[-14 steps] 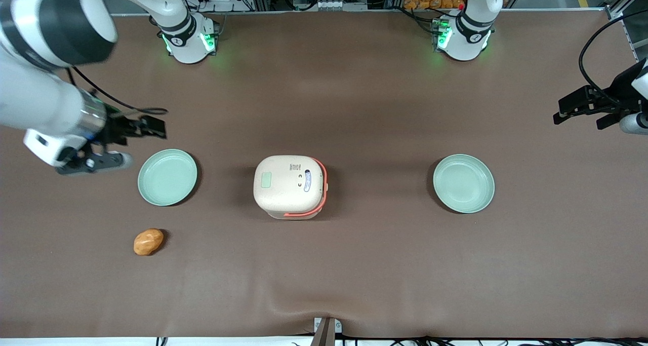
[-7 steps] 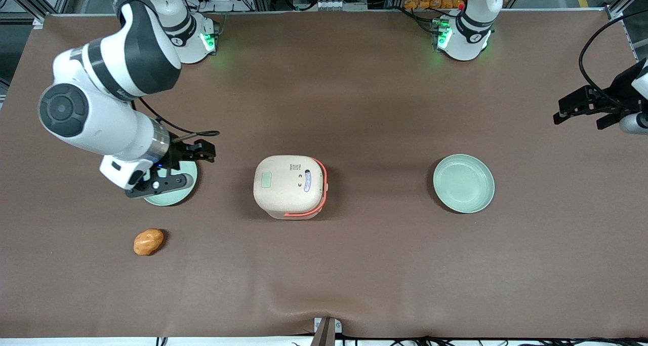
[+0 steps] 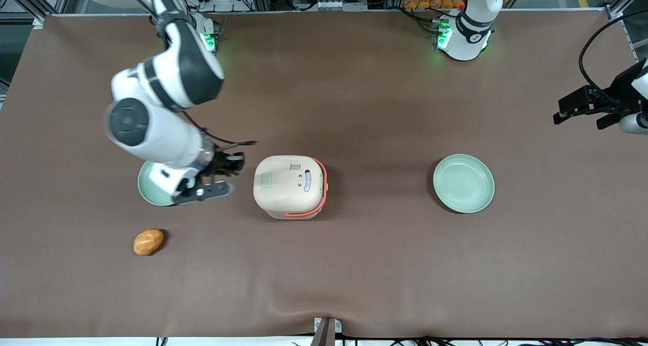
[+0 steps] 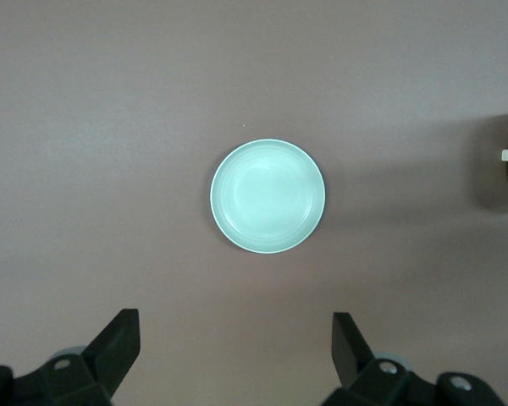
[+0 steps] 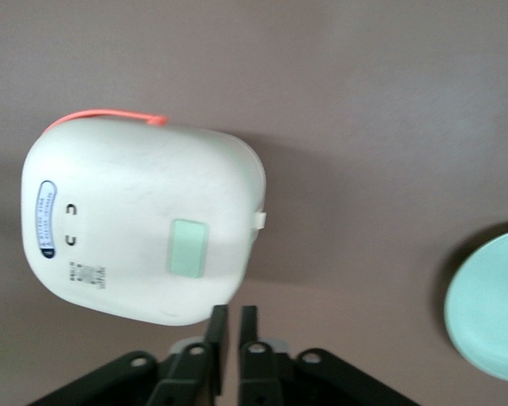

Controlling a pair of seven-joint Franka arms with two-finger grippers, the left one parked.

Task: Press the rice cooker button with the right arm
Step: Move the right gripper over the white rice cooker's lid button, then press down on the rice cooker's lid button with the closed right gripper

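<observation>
The rice cooker (image 3: 288,186) is a cream rounded-square cooker with an orange-red trim band, standing mid-table with its lid closed. A pale green rectangular patch (image 3: 266,180) sits on the lid; it also shows in the right wrist view (image 5: 187,248). The right arm's black gripper (image 3: 237,162) hovers just beside the cooker, toward the working arm's end, above the table. In the right wrist view the gripper (image 5: 231,326) has its fingers nearly together and empty, at the edge of the cooker (image 5: 144,220).
A pale green plate (image 3: 151,190) lies partly under the right arm; it shows in the wrist view (image 5: 491,304). A second green plate (image 3: 463,183) lies toward the parked arm's end. An orange-brown lump (image 3: 148,241) lies nearer the front camera.
The right arm has swung from the working arm's end of the table over the green plate, bringing the gripper up beside the cooker. The cooker has not moved.
</observation>
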